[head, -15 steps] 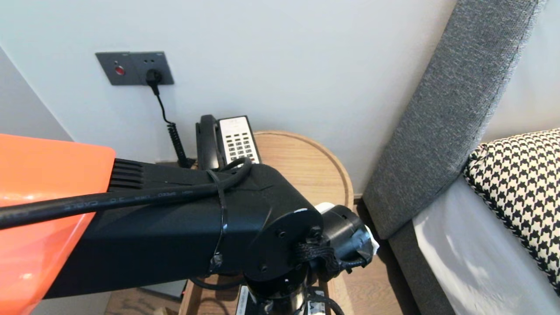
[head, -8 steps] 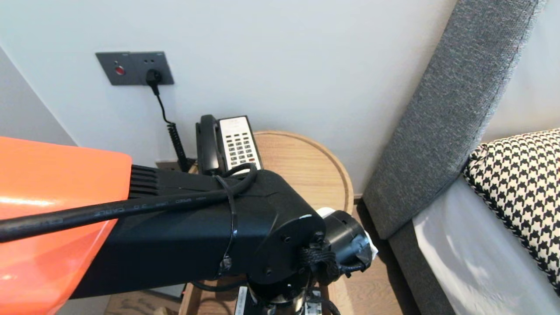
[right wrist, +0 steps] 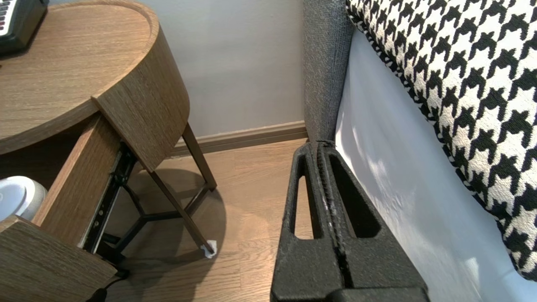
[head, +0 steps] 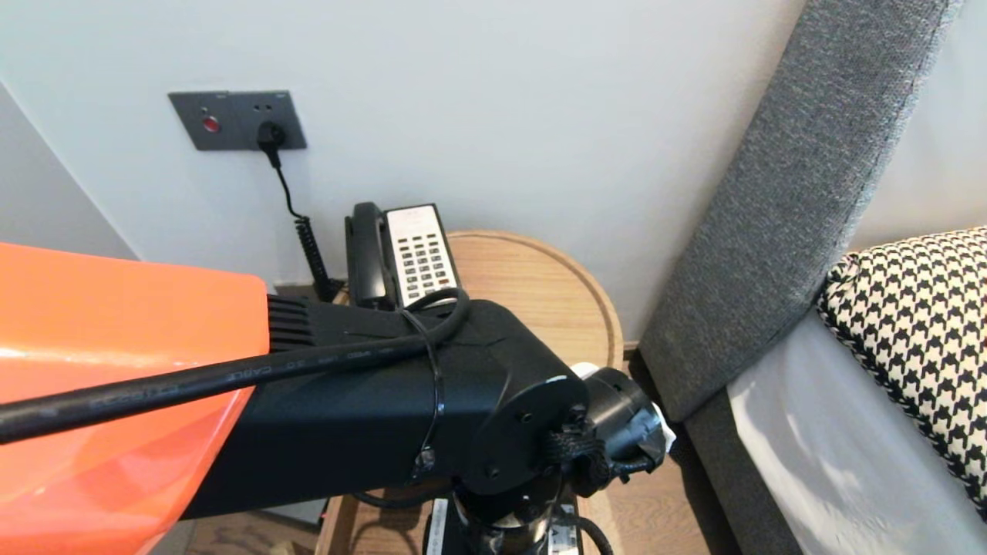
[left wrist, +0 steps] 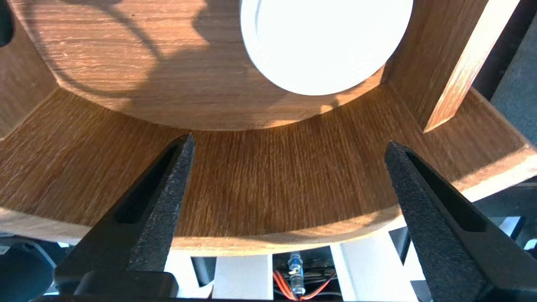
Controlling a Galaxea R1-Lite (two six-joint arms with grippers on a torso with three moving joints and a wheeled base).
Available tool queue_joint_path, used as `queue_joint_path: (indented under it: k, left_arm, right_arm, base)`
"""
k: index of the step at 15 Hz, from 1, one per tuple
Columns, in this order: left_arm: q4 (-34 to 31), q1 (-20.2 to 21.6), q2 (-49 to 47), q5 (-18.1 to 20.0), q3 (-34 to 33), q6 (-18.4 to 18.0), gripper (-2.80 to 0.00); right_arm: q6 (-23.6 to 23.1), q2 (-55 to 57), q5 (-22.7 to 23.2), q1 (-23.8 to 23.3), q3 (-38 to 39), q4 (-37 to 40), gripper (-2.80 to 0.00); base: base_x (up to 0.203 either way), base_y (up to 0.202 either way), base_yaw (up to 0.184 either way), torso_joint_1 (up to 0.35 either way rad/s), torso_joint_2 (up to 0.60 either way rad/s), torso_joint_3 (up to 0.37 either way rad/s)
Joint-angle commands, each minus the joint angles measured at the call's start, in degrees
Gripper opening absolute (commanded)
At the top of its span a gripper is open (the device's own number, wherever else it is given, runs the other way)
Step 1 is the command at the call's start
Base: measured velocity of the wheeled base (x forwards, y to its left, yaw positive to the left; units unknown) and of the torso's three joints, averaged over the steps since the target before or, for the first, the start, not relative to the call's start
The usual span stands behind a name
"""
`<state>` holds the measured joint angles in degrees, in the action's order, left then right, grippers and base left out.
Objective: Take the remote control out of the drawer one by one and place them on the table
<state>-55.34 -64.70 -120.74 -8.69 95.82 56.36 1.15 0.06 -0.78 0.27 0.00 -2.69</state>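
My left gripper (left wrist: 288, 144) is open, its two black fingers spread wide above the curved front wall of the pulled-out wooden drawer (left wrist: 272, 188); nothing lies between them. A white round object (left wrist: 323, 42) rests on the drawer floor beyond the fingertips, apart from them. In the head view the left arm (head: 385, 408) reaches across the foreground and hides the drawer and the gripper. The same white object (right wrist: 16, 197) shows inside the open drawer in the right wrist view. My right gripper (right wrist: 319, 144) is shut and empty, parked low beside the bed.
The round wooden bedside table (head: 540, 293) carries a black telephone (head: 401, 250) at its back. Its coiled cord runs to a wall socket plate (head: 239, 119). A grey headboard (head: 779, 208) and a houndstooth pillow (head: 917, 324) stand to the right. Wood floor (right wrist: 243, 201) lies between table and bed.
In the head view the left arm has slid to the right and a little lower, its orange section reaching further into view. The right arm has not moved.
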Motion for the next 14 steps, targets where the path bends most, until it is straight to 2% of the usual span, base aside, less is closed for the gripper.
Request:
queue_joint_path:
  k: [1, 6, 9, 14]
  left_arm:
    - [0.1, 0.0, -1.2, -0.2, 0.7, 0.5, 0.0]
    - [-1.8, 0.0, -5.0, -3.8, 5.7, 1.1, 0.0]
    - [-2.6, 0.0, -6.4, -9.0, 6.0, 1.2, 0.0]
    - [-2.5, 0.1, -7.8, -9.4, 7.0, 1.5, 0.0]
  right_arm:
    - [0.0, 0.0, 0.0, 0.0, 1.4, 0.0, -2.8]
    - [0.0, 0.0, 0.0, 0.0, 1.4, 0.0, -2.8]
    - [0.0, 0.0, 0.0, 0.0, 1.4, 0.0, -2.8]
    - [0.1, 0.0, 0.0, 0.0, 1.4, 0.0, -2.8]
  base:
    - [0.0, 0.0, 0.0, 0.0, 0.0, 0.0]
    - [0.0, 0.0, 0.0, 0.0, 0.0, 0.0]
    - [0.0, 0.0, 0.0, 0.0, 0.0, 0.0]
    - [0.0, 0.0, 0.0, 0.0, 0.0, 0.0]
